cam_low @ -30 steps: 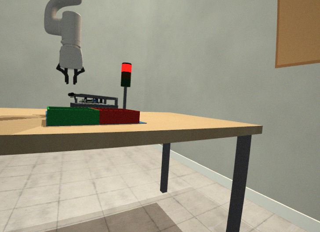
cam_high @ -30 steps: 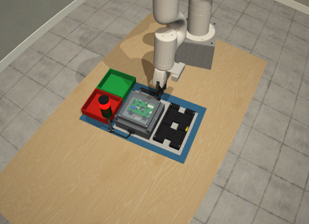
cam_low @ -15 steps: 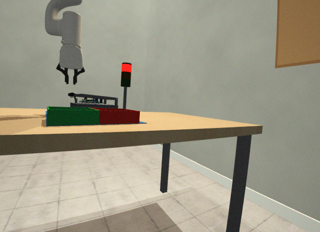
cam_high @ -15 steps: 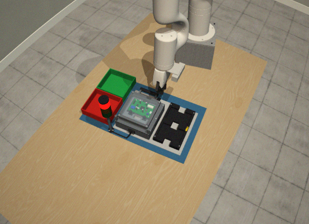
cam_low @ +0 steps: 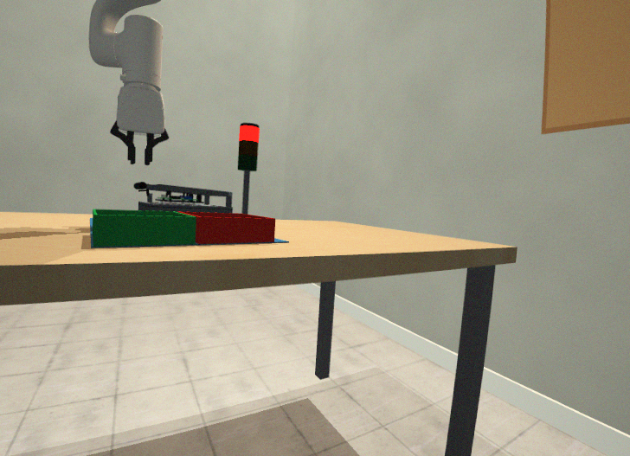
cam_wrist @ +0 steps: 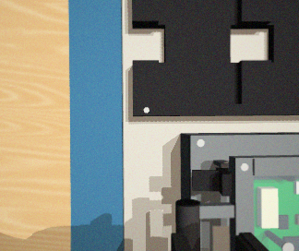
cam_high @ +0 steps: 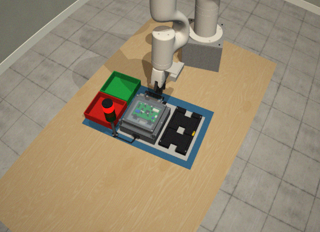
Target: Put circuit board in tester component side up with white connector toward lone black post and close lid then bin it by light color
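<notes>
- Height shows only in the exterior view: the end effector (cam_low: 140,156) hangs well above the tester (cam_low: 185,199), touching nothing, with its two dark fingers (cam_low: 131,150) pointing down.
- Seen from the top, the end effector (cam_high: 159,89) sits over the tester's far edge, by the black handle (cam_high: 154,94) of the lid (cam_high: 144,113).
- Only that view takes in the whole layout: green bin (cam_high: 121,85) and red bin (cam_high: 105,109) touching each other, then the tester, then the black tray (cam_high: 180,130), all on a blue mat (cam_high: 198,149) on the worktop (cam_high: 77,172).
- The circuit board (cam_high: 147,112) lies flat inside the tester under the closed lid; the wrist view catches one corner of it (cam_wrist: 284,208) with its white connector (cam_wrist: 269,208).
- The signal light (cam_low: 248,133) glows red at its top band.
- The end effector is partly released, its fingers a little apart, and grasps nothing.
</notes>
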Controlling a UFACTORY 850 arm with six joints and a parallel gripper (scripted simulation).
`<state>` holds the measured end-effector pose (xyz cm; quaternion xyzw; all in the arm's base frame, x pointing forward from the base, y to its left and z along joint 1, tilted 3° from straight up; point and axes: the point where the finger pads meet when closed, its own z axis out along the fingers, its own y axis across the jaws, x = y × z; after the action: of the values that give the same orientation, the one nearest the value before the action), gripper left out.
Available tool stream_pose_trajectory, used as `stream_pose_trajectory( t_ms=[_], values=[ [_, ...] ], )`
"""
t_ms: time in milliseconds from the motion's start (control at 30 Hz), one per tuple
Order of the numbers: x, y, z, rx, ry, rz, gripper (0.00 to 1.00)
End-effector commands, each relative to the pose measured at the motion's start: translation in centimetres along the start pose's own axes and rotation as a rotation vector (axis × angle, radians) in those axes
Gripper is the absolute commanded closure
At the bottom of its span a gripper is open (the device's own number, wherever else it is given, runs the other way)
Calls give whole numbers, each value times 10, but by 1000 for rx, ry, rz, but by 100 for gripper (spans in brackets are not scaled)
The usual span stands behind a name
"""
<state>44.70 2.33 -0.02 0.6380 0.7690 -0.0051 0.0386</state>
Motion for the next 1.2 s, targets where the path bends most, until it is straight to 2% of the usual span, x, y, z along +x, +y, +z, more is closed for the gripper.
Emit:
stream_pose_trajectory(
  t_ms=[0,467,1167],
  values=[
    [-21,-1,0,31,11,-1,72],
    [-30,-1,0,31,11,-1,72],
    [-29,-2,23,31,11,-1,72]
  ],
)
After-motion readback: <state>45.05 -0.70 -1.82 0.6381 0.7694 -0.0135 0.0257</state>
